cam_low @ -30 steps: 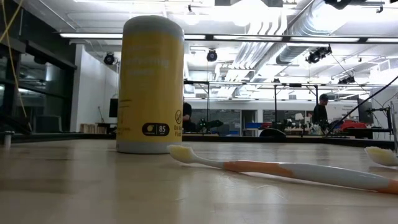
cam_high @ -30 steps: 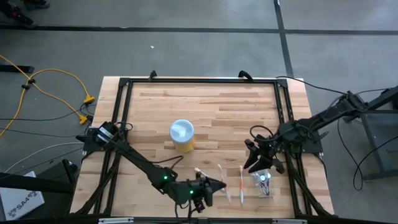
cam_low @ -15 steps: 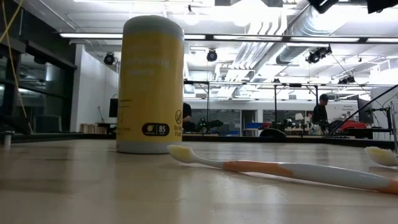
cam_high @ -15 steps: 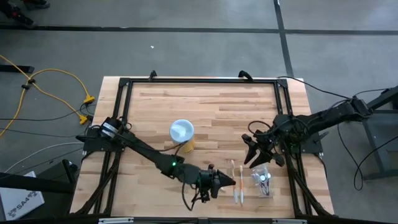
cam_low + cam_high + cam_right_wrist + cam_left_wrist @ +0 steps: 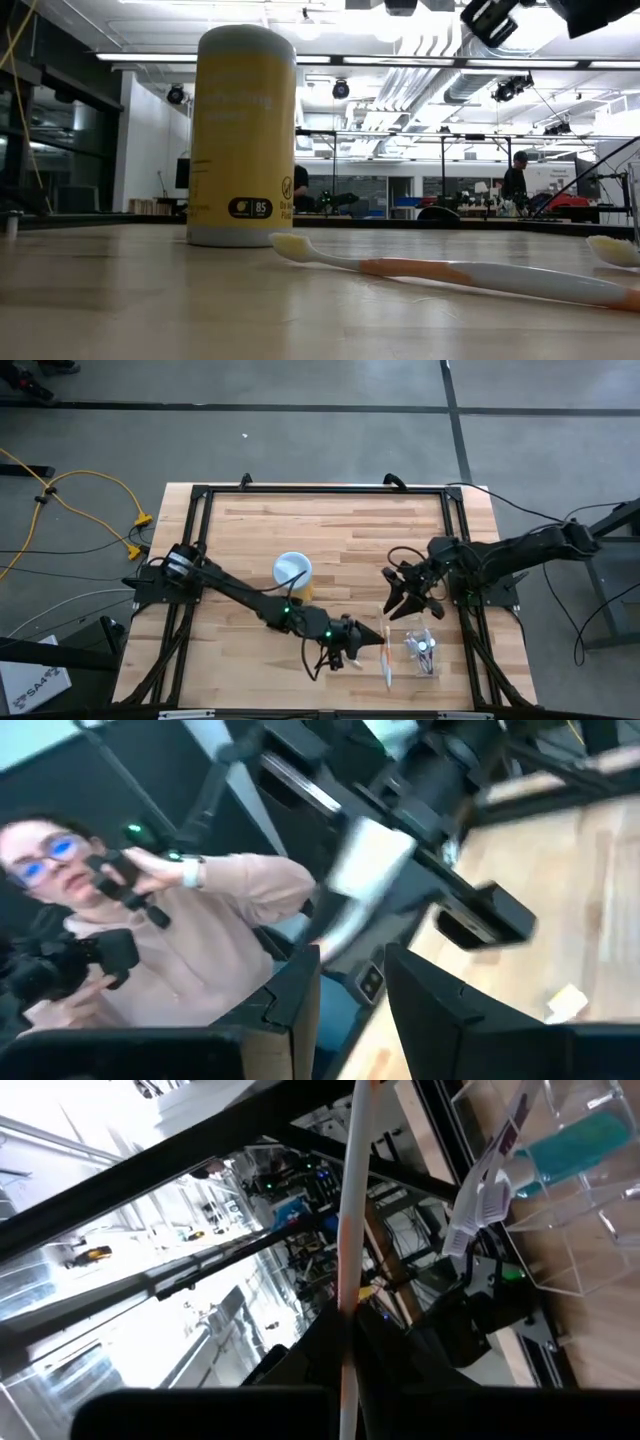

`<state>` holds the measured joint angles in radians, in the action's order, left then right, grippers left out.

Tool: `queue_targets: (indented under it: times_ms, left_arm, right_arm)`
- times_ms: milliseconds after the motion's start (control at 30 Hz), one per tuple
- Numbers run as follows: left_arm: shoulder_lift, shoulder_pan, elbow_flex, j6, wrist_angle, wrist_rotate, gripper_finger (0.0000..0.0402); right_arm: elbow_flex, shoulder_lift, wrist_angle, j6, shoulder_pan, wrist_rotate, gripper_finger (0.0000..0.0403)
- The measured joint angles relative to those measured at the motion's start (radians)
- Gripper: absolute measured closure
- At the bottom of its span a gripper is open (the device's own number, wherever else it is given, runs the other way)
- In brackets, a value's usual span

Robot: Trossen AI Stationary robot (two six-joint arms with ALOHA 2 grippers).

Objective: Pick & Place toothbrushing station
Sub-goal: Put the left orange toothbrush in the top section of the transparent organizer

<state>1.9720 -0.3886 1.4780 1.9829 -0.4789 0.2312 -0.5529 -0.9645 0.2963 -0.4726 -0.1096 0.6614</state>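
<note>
a yellow canister [image 5: 246, 135] with a white lid [image 5: 291, 569] stands upright on the wooden counter [image 5: 340, 525]. yellow cables [image 5: 75, 495] lie on the grey floor [image 5: 300, 430]. a person in a pink top [image 5: 190, 945] holds a dark controller [image 5: 120, 880].

Bare wood behind yellow canister [image 5: 292, 577]; toothbrush [image 5: 387, 655] and clear holder [image 5: 422, 651] crowding near edge.

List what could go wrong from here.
1. The left gripper pinches a thin brush that sticks far out past its fingers, so it may pivot or slip.
2. The right gripper hovers, open, beside the holder; the arms could clash there.
3. A loose brush lies between the left gripper and the holder and could get swept.
</note>
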Motion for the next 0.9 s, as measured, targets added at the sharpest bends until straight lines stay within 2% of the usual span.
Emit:
queue_targets:
  times_ms: [333, 900]
  left_arm:
    - [0.000, 0.015, 0.000, -0.025, 0.001, -0.044, 0.0399]
    - [0.000, 0.067, 0.000, -0.015, -0.002, -0.109, 0.0399]
  right_arm:
    - [0.000, -0.065, 0.114, -0.030, 0.024, 0.078, 0.0296]
    - [0.000, -0.066, 0.135, -0.040, 0.023, 0.069, 0.0296]
